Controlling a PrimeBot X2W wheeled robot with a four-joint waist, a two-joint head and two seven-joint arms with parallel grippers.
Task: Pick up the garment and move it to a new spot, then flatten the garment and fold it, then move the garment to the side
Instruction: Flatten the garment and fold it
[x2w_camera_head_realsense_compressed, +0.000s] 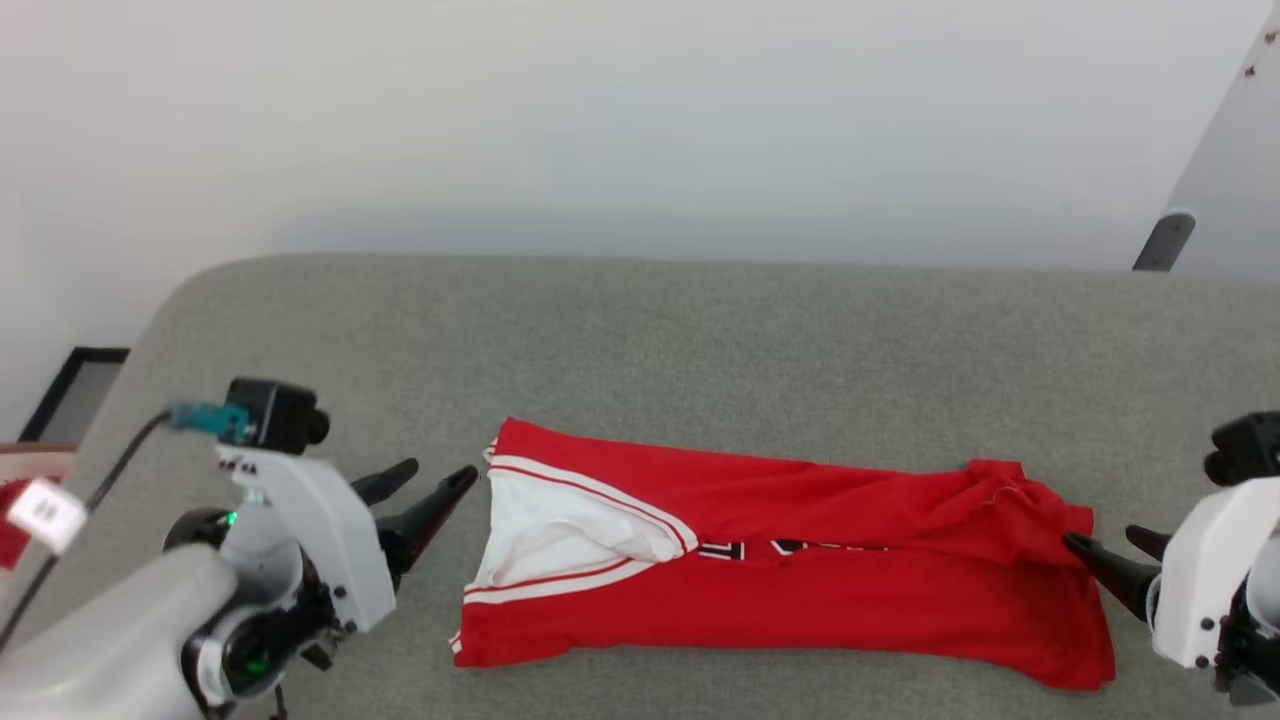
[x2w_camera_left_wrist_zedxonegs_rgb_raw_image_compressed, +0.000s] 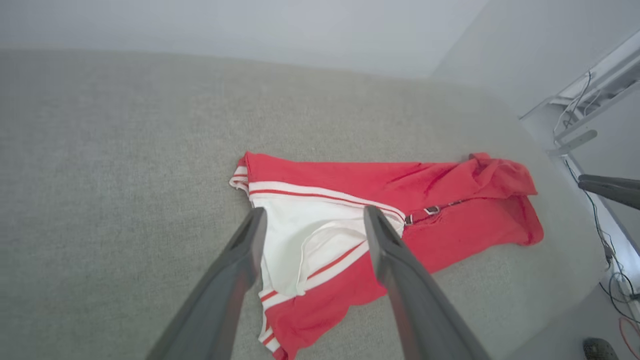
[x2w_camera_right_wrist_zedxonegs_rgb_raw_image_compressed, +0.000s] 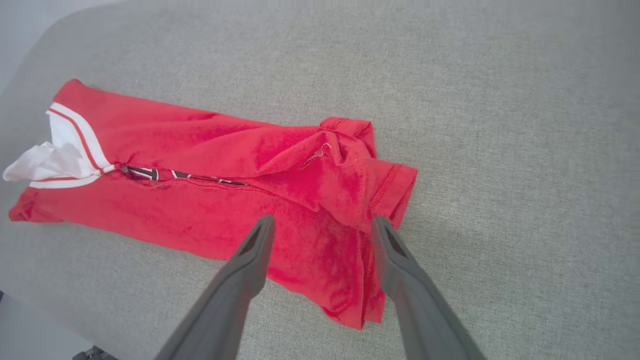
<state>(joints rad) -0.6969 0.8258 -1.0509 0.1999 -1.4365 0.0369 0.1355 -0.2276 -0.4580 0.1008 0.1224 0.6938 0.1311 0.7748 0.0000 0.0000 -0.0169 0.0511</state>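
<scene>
Left gripper (x2w_camera_head_realsense_compressed: 442, 468), jaws wide and empty, sits beside the white-sleeved end of the garment (x2w_camera_head_realsense_compressed: 800, 600); right gripper (x2w_camera_head_realsense_compressed: 1100, 535), likewise spread and empty, at its red end; garment folded lengthwise near the grey table's (x2w_camera_head_realsense_compressed: 700, 340) front edge.

We see a wide grey fabric surface (x2w_camera_head_realsense_compressed: 700, 330) with a rounded corner at its far left. Behind it stands a plain pale wall (x2w_camera_head_realsense_compressed: 600, 120). Beside that corner, lower down, lies a flat dark-framed panel (x2w_camera_head_realsense_compressed: 75, 390). At the far right a dark leg (x2w_camera_head_realsense_compressed: 1163, 242) meets a pale slanted board (x2w_camera_head_realsense_compressed: 1235, 170). In the left wrist view thin cables (x2w_camera_left_wrist_zedxonegs_rgb_raw_image_compressed: 606, 251) run down past the surface, below a white frame (x2w_camera_left_wrist_zedxonegs_rgb_raw_image_compressed: 595, 85).
</scene>
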